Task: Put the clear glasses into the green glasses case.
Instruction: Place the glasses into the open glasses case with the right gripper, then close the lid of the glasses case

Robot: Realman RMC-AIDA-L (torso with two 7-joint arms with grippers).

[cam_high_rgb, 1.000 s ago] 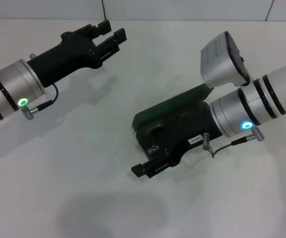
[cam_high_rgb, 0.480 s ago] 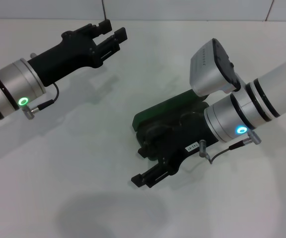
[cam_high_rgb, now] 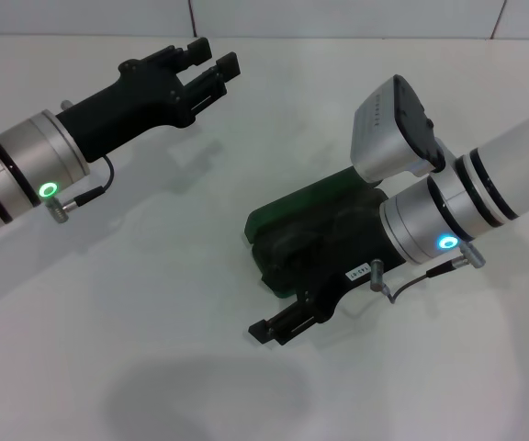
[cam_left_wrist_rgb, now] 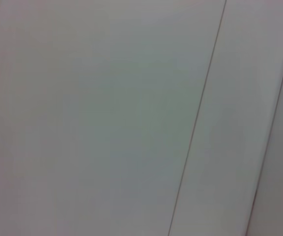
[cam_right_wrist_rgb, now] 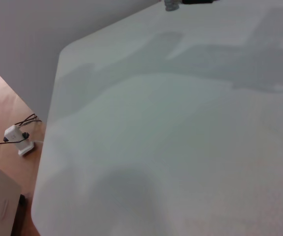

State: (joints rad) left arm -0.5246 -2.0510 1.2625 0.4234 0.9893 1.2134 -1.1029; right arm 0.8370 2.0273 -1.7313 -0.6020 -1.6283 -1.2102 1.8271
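I'm seeing two white arms ending in silver cuffs with black bands. The left gripper [cam_high_rgb: 211, 62] is showing matte black, ribbed fingers; its cuff is glowing green. The right gripper [cam_high_rgb: 276, 326] is wearing a small white label, a blue-lit cuff, a thin looping cable and a grey camera housing.

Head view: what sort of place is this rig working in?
Probably an indoor lab or test room. A plain white tabletop carries only the dark green hard glasses case. Behind it stand bare panelled walls, and the right wrist view shows a wooden floor with a small white cabled device.
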